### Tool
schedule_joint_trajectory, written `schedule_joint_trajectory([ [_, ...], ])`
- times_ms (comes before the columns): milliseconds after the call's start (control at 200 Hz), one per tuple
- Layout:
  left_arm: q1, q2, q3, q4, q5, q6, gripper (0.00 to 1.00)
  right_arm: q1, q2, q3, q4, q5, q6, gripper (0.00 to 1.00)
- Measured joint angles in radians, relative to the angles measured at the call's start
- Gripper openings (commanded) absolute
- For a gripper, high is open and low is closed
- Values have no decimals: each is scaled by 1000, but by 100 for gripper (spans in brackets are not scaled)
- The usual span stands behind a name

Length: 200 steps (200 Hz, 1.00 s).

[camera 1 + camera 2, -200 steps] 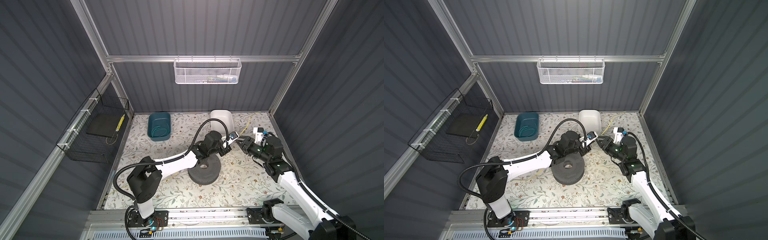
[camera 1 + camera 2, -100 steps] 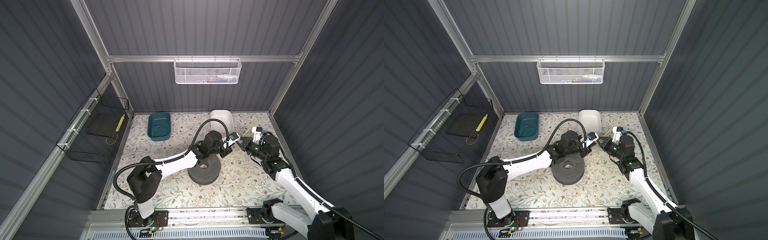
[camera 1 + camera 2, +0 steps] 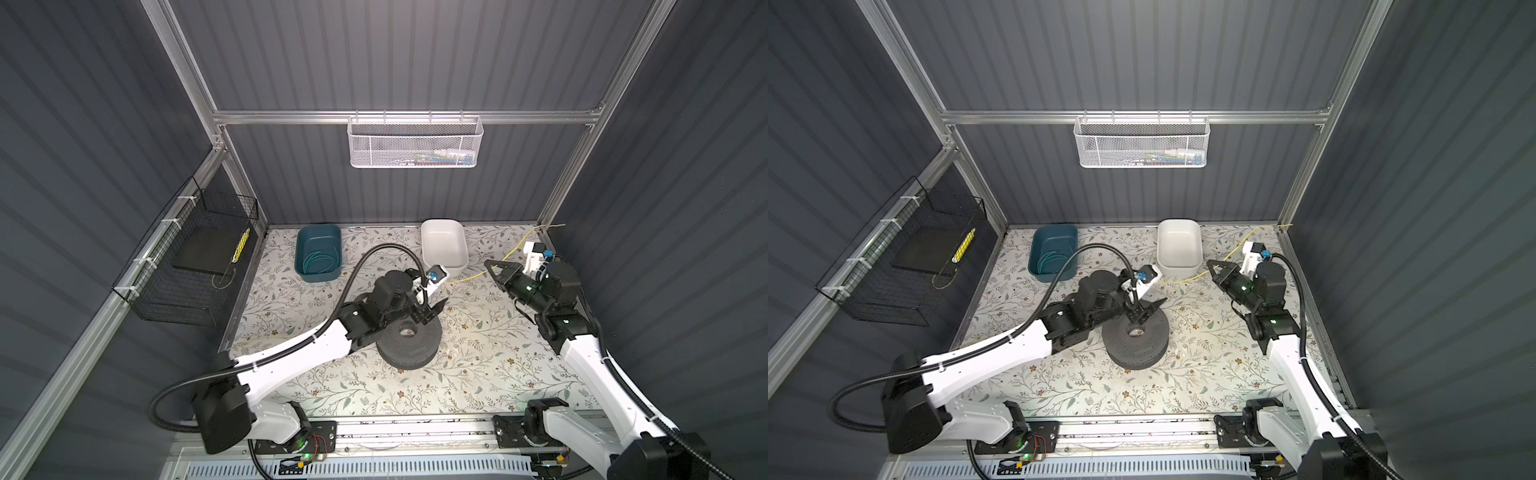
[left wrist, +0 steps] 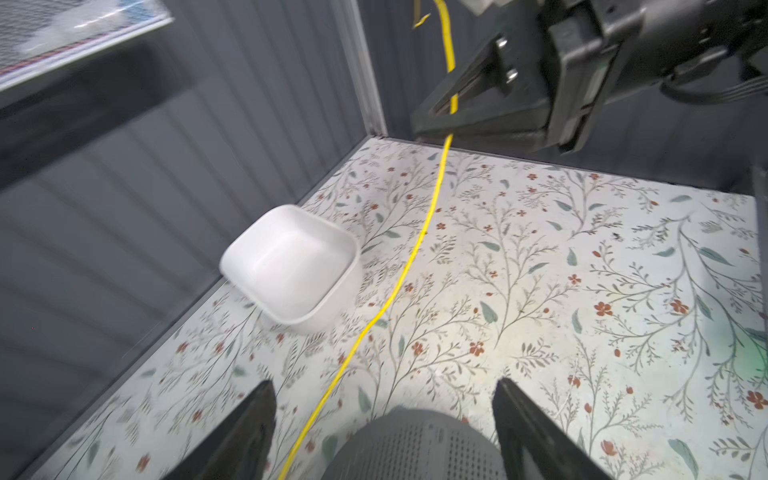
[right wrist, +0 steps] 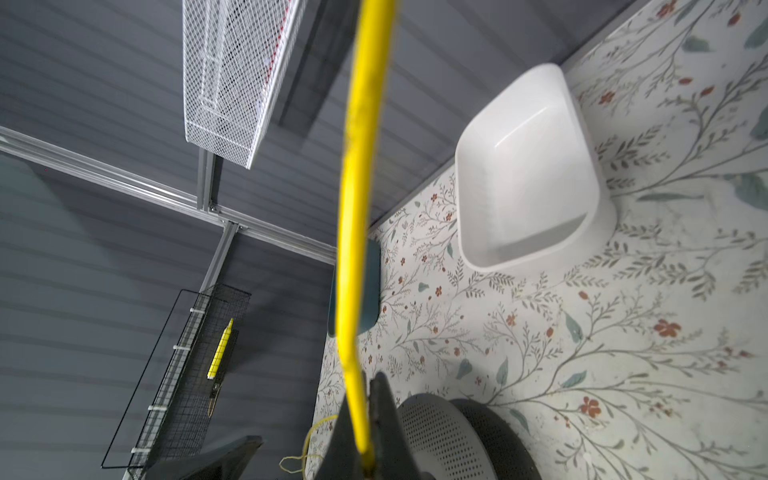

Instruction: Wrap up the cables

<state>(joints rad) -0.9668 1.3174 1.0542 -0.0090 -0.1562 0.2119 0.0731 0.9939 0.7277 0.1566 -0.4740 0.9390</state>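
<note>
**Right pincer pinched the yellow cable; left pincer stood wide open**

From where I stood, the yellow cable was stretched in a nearly straight line above the counter. Its long axis ran from the dark perforated reel in the middle out towards the right. It passed just in front of the white tub, apart from it, and rose a little on the way.

The right pincer was closed on the cable and clamped it between its fingertips. Beyond that grip the cable bent away towards the far right corner, and its free end pointed at the corner post.

In the right wrist view a few small loose yellow loops lay beside the reel.

The left pincer hung over the far edge of the reel with its fingers spread wide. The cable ran through the gap between them, nearer one finger, and neither finger gripped it.

A teal tub with a thin green wire coiled inside sat at the far left of the counter, well apart from the cable.
</note>
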Motion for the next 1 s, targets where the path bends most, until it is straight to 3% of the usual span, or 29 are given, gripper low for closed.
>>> schedule_joint_trajectory([
  [275, 5, -238, -273, -194, -306, -192, 91, -49, 30, 42, 10, -37, -5, 0],
  [420, 27, -236, -334, -213, -385, -244, 88, -53, 44, 45, 13, -55, -5, 0],
  [535, 39, -197, -340, -183, -453, -261, 79, -62, 45, 45, 13, -66, -8, 0],
  [670, 57, -224, -355, -148, -475, -272, 78, -81, 40, 45, 6, -81, -19, 0],
  [745, 76, -225, -354, -132, -471, -270, 68, -93, 37, 45, 6, -89, -23, 0],
  [850, 136, -196, -354, -118, -407, -278, 44, -105, 34, 45, 7, -102, -24, 0],
  [1000, 193, -136, -357, -98, -333, -283, 28, -125, 33, 45, 9, -112, -23, 0],
])
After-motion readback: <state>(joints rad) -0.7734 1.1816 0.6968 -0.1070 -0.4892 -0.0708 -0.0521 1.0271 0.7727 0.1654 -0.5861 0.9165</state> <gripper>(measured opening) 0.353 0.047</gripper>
